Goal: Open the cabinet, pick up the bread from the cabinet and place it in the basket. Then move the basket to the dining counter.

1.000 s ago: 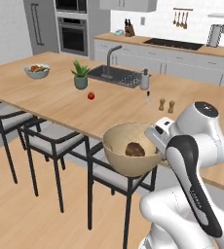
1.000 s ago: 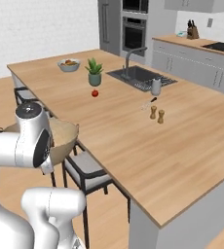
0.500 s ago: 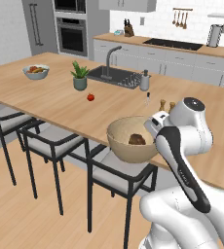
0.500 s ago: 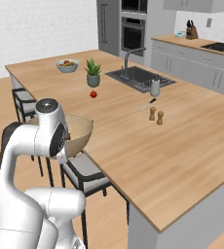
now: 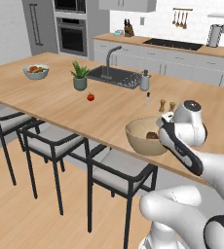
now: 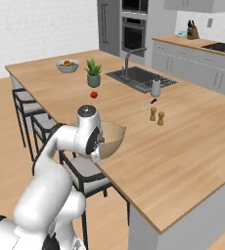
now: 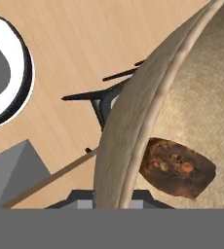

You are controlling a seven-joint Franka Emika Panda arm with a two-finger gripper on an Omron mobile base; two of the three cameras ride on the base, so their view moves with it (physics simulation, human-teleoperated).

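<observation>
Tan round woven basket (image 5: 144,139), dark-brown bread chunk (image 7: 177,168) inside, is clamped at its rim by gripper (image 5: 165,127) jaws for carriage over light-wood dining counter (image 5: 50,97).

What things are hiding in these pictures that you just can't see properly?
- The hand's fingertips: in both base views the robot's own arm covers them, so how they grip the basket is hidden.
- The basket's bottom: in the left base view I cannot tell whether it rests on the dining counter or hangs above its edge.
- The bread: the basket's rim hides part of it in the hand view, and in the right base view the arm covers it.
</observation>
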